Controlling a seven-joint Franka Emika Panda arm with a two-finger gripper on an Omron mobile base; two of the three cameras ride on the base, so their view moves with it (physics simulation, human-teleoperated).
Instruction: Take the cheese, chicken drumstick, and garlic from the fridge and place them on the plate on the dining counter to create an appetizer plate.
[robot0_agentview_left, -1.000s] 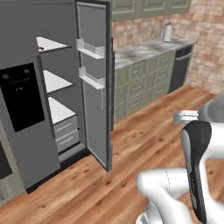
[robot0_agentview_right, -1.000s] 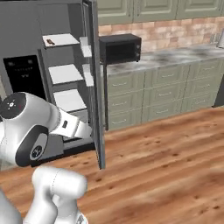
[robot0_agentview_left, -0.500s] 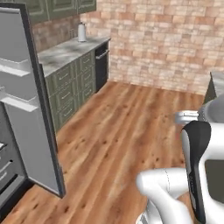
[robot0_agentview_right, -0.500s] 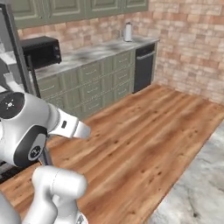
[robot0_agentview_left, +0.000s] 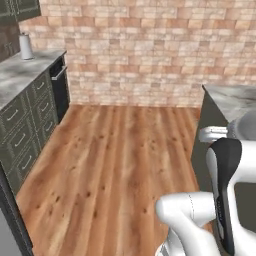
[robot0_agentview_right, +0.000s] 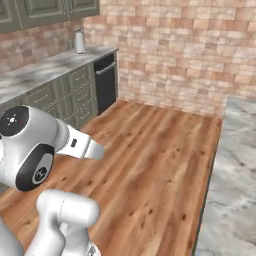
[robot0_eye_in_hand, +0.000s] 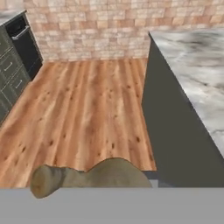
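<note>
An olive-tan chicken drumstick (robot0_eye_in_hand: 92, 175) lies across the bottom of the hand view, thick end at the middle and thin end to the left. It hangs above the wooden floor, right where my gripper's fingers are, and it hides them, so the gripper is shut on it. The grey-white marbled dining counter (robot0_eye_in_hand: 192, 70) stands ahead to the right. It also shows at the right edge of the left base view (robot0_agentview_left: 231, 96) and of the right base view (robot0_agentview_right: 235, 165). The plate, cheese and garlic are out of view. A sliver of the fridge door (robot0_agentview_left: 7, 235) shows at lower left.
A brick wall (robot0_agentview_left: 150, 50) closes the far side. Green cabinets under a marbled worktop (robot0_agentview_right: 45, 67) run along the left, with a black appliance (robot0_agentview_right: 105, 81) and a white canister (robot0_agentview_left: 25, 46). Wooden floor (robot0_agentview_left: 115, 160) lies between the cabinets and the dining counter.
The base has turned right: the views swung away from the open fridge, past the wall cabinets, to the brick wall and the dining counter. The arm's pose looks the same.
</note>
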